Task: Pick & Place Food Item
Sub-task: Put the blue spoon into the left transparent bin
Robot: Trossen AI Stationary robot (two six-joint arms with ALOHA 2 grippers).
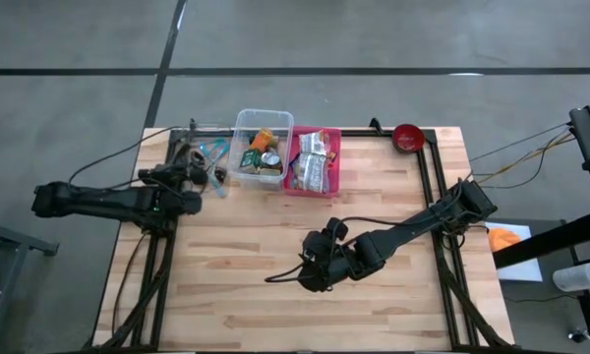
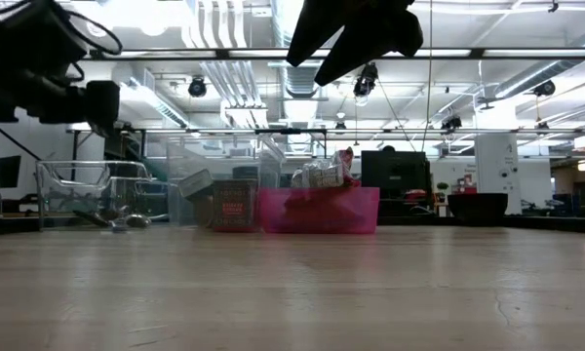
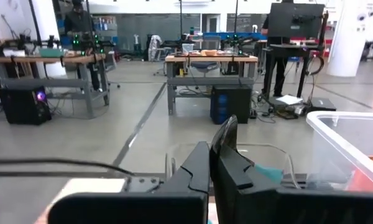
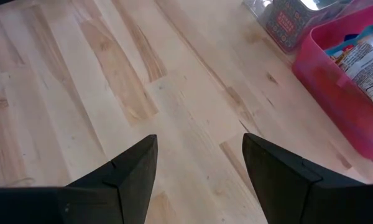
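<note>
Visibility limits: in the low view only the undersides of both arms show at the top edge, and the contents of the clear bin (image 1: 263,146) are blurred there. In the high view the small items in the wire holder (image 1: 202,157) beside the left arm cannot be identified.

Inventory, counted in the high view:
- Two bins stand side by side and touching at the far edge of the desk (image 1: 275,295): one clear, holding cans and packets, and one pink bin (image 1: 315,163), holding food packets (image 1: 313,157)
- One red bowl (image 1: 407,137) sits at the far right corner, well apart from the bins
- Two arms

Left end effector (image 1: 216,179): clenched, empty, held above the desk's left side just beside the clear bin.

Right end effector (image 4: 199,171): released, grasping nothing, held over bare wood near the desk centre, apart from the pink bin.

Surface: light butcher-block planks with visible grain. Room: grey concrete floor, workbenches, monitors and overhead lights beyond the desk
</note>
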